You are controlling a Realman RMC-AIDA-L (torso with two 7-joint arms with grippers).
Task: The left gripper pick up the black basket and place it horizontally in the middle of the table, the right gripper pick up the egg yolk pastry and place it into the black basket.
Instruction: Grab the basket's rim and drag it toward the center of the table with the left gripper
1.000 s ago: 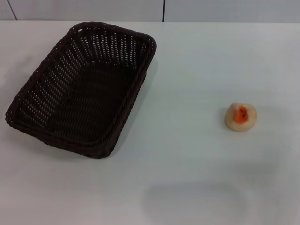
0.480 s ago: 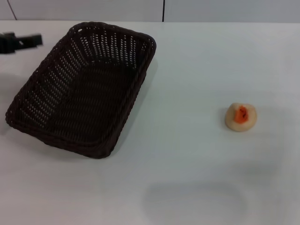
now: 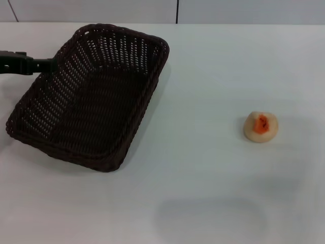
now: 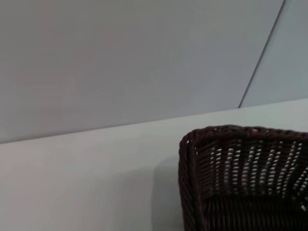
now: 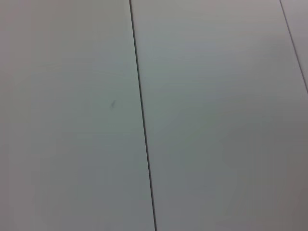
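Note:
The black basket (image 3: 91,96) lies at an angle on the left half of the white table (image 3: 213,71), one short end toward the back wall. My left gripper (image 3: 46,65) reaches in from the left edge of the head view, its tip at the basket's left rim. The left wrist view shows one corner of the basket (image 4: 245,178) close up. The egg yolk pastry (image 3: 260,126), a pale ball with an orange patch on top, sits alone on the right side of the table. My right gripper is out of view.
A grey panelled wall (image 3: 177,10) runs along the table's far edge. The right wrist view shows only wall panels (image 5: 216,115) with a dark seam. A faint shadow lies on the table near the front edge.
My left gripper has come into the head view from the left and moved right until it reaches the basket's left rim. Basket and pastry have not moved.

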